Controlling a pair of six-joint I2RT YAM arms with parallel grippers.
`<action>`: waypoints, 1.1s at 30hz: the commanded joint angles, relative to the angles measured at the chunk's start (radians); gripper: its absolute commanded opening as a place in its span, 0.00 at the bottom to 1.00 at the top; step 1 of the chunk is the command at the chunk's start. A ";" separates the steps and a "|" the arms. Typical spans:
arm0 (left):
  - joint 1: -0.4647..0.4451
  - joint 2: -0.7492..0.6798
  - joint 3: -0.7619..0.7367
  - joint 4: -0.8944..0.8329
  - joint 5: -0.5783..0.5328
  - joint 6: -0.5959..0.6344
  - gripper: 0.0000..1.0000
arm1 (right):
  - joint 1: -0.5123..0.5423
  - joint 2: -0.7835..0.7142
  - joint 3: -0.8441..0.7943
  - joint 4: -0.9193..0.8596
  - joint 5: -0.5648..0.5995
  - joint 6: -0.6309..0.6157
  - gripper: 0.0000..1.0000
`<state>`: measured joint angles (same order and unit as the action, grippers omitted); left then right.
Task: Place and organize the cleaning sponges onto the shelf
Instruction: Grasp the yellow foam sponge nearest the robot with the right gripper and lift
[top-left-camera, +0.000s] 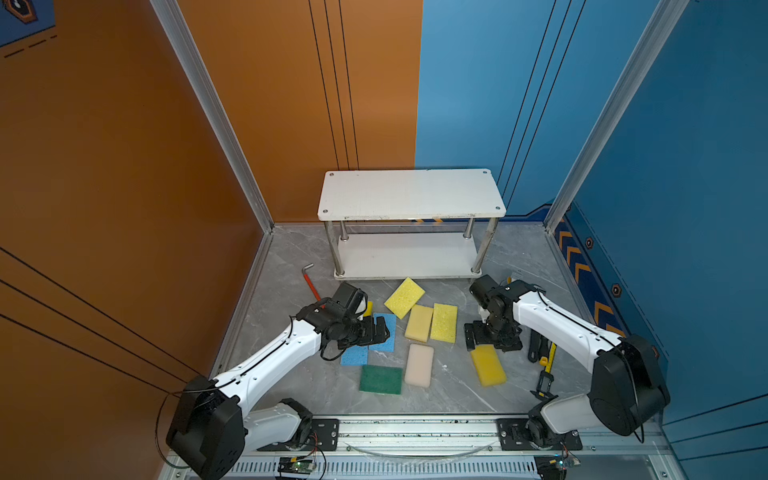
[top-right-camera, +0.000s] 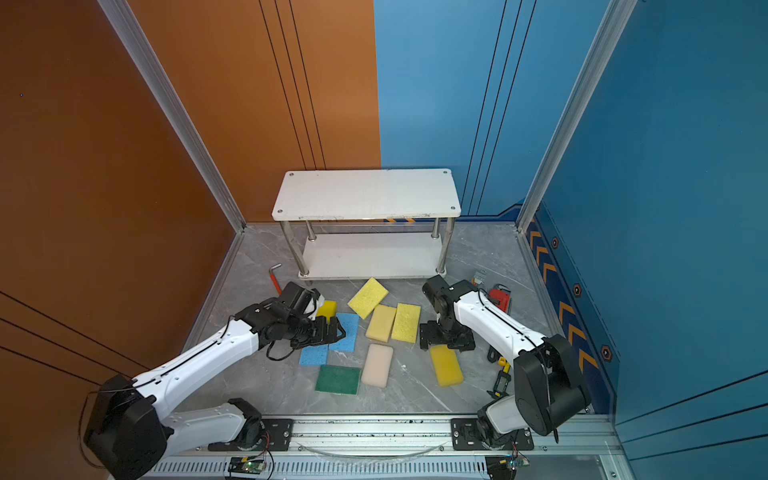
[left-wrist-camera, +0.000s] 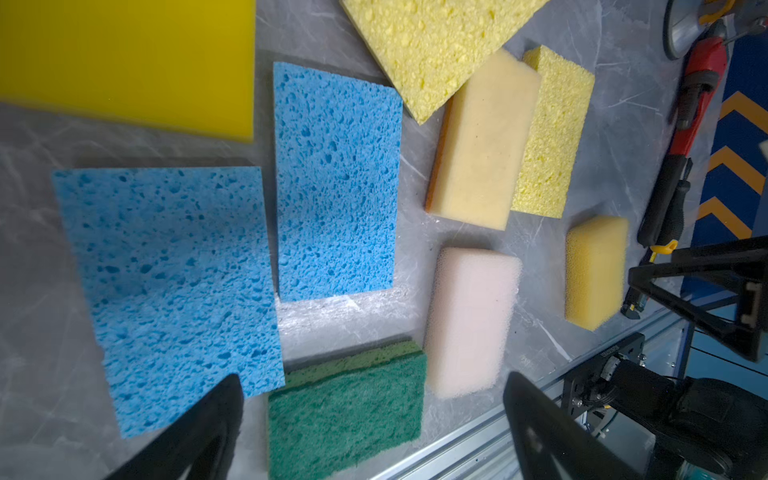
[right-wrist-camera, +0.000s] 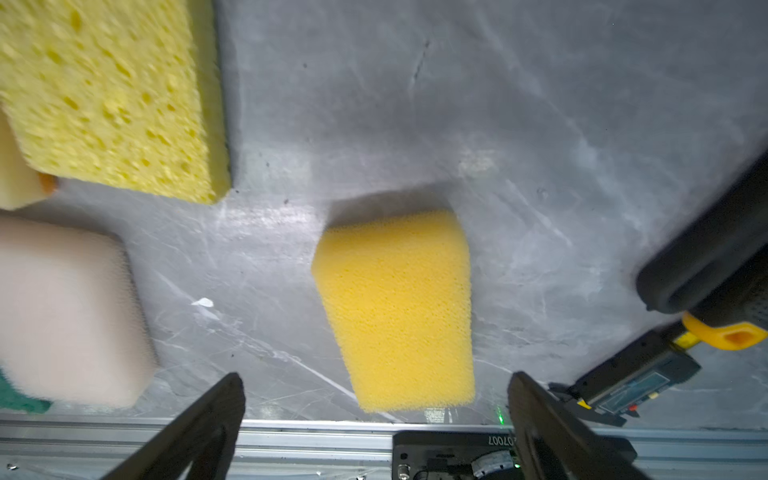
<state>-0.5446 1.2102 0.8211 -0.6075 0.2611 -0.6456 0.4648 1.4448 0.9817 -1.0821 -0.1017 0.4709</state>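
In a top view the shelf (top-left-camera: 411, 193) stands beyond both hands, its boards bare. The sponges (top-left-camera: 419, 324) in view all lie on the worktop (top-left-camera: 453, 395), so none is placed yet. The left hand (top-left-camera: 380, 332) hovers over a blue sponge (top-left-camera: 390, 345). The right hand (top-left-camera: 492, 343) hangs just short of a yellow sponge (top-left-camera: 488, 365).

In the left wrist view that hand is spread wide and empty, with a green sponge (left-wrist-camera: 345, 415) between its fingers.

In the right wrist view the hand is equally wide and empty, with the yellow sponge (right-wrist-camera: 399, 307) just ahead and roughly centred.

The first pickup appears to be the step in hand. The next move probably calls for lowering a hand astride a sponge's narrow width, closing gently and carrying it to the shelf.
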 joint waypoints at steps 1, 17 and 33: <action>-0.024 0.021 -0.004 0.035 -0.027 -0.026 0.98 | 0.002 -0.032 -0.049 -0.041 -0.002 -0.014 1.00; -0.053 0.022 0.001 0.034 -0.047 -0.033 0.98 | 0.006 0.134 -0.056 -0.002 -0.063 -0.058 1.00; -0.052 0.033 -0.001 0.036 -0.048 -0.033 0.98 | -0.009 0.213 -0.074 0.080 -0.069 -0.057 0.79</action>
<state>-0.5888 1.2457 0.8211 -0.5720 0.2321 -0.6754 0.4625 1.6497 0.9207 -1.0142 -0.1650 0.4168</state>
